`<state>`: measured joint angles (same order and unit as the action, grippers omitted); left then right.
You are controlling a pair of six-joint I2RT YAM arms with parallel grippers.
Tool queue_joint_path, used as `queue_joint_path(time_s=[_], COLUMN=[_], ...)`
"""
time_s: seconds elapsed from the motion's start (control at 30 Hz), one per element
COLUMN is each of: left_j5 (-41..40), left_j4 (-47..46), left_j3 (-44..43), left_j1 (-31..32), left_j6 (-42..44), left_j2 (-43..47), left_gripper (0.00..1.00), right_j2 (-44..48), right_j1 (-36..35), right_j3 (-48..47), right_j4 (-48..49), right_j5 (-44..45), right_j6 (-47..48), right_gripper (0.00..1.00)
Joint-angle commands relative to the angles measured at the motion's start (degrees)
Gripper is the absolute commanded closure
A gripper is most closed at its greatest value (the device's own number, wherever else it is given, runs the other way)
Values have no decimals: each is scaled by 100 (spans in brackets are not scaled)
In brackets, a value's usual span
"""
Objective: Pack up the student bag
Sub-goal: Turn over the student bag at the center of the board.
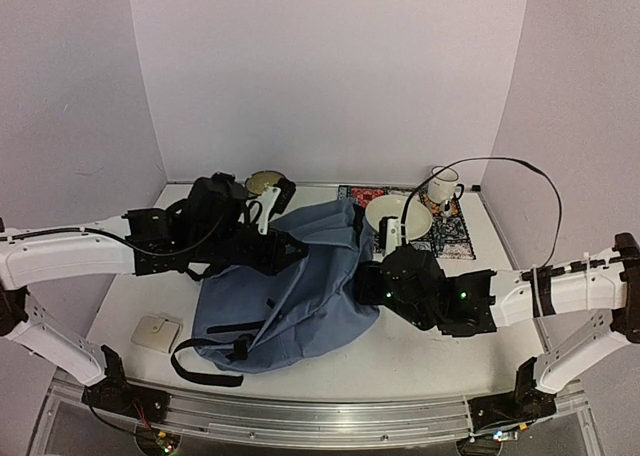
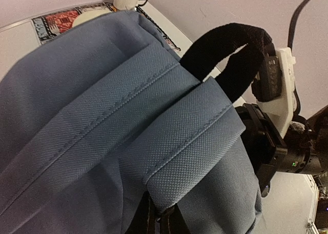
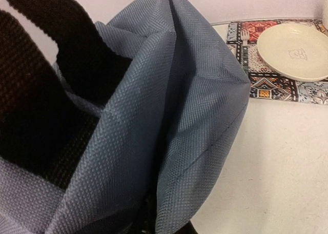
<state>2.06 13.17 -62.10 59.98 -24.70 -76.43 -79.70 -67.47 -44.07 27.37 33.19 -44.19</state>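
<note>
The student bag point(image 1: 290, 296) lies across the middle of the counter point(image 1: 430, 356) between the two arms, with its upper end gathered and raised toward the far side. The left tool point(image 1: 298, 248) is clenched on a fold of the bag's blue-grey cloth just below the black carry loop point(image 2: 230, 49). The right tool point(image 1: 372, 279) sits against the opposite edge. In its wrist view the cloth funnels down to where its fingers would be, but the fingers are hidden, so I cannot tell whether it is gripping or letting go. That is probably the main hazard. If that side holds only a thin pinch of cloth, or none, any pull from the left arm could drag the cloth free and collapse the mouth of the bag. The second risk lies behind. The plate point(image 1: 398, 216) on the patterned mat point(image 1: 455, 238) is just beside the raised cloth, and the mug point(image 1: 443, 186) stands near it. A sideways or backward tug could sweep the cloth into them. Pulling the two tools apart too firmly could also strain the seam.
</note>
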Motion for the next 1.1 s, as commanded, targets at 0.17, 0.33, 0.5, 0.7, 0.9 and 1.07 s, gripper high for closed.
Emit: queue_joint_path(time_s=[0.17,0.33,0.5,0.7,0.9,1.07], left_j5=[1068,1124,1184,982,-150,-818], left_j4=[-1948,-2168,-2158,-1960,-742,-130], left_j3=[180,-207,-367,11,294,741], left_j1=[493,833,919,919,897,791], left_j6=[-1098,-1279,-1272,-1216,-1319,-1636], left_j2=[-1119,-1854,-1883,-1170,-518,-103], left_gripper=[90,79,61,41,34,35], right_j2=[220,884,1636,2373,2037,1061], right_j1=[199,197,197,196,192,183], right_j3=[447,449,424,128,-578,-1191], right_j4=[-753,-2024,-3123,-3803,-3801,-3518], right_j5=[481,279,-61,-571,-1182,-1773], right_j6=[-428,-531,-637,-330,241,601], right_gripper=[57,38,23,13,6,7])
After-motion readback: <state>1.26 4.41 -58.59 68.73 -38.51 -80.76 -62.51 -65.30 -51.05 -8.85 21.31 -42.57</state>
